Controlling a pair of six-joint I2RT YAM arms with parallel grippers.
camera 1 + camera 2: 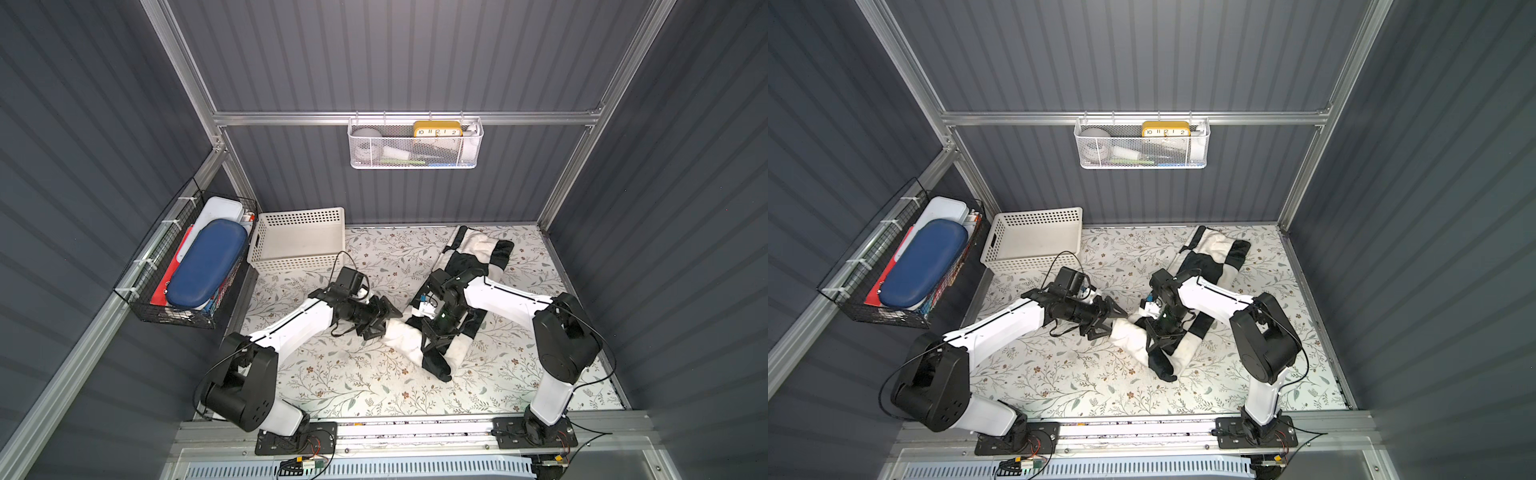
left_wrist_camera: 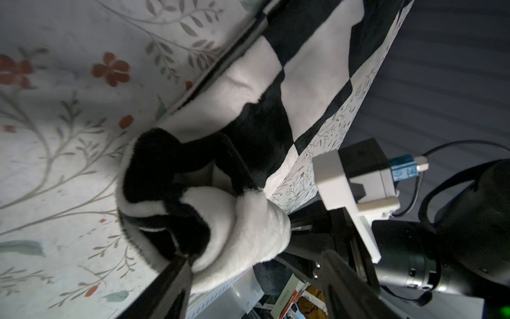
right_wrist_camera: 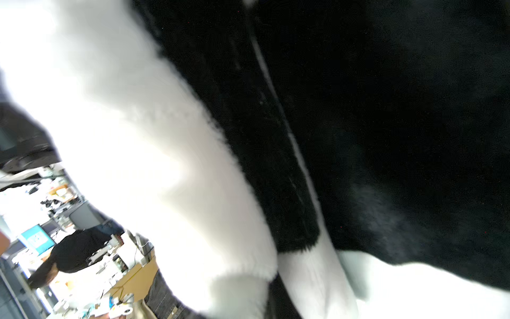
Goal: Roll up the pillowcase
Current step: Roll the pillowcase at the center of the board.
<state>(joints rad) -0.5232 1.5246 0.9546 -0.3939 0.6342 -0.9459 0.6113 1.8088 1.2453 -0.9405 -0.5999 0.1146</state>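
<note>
Currently, the pillowcase is lying as a long strip running from the far right corner of the worktop toward its middle, with its near end curling into a roll. The left gripper is standing with jaws apart astride that rolled end. The right gripper is pointing down onto the strip just beside it, and its grip cannot be told.

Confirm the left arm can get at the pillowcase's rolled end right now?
Likely yes. The left claw is open right at the near rolled end of the pillowcase, nothing between; the right claw sits farther along the roll.
</note>
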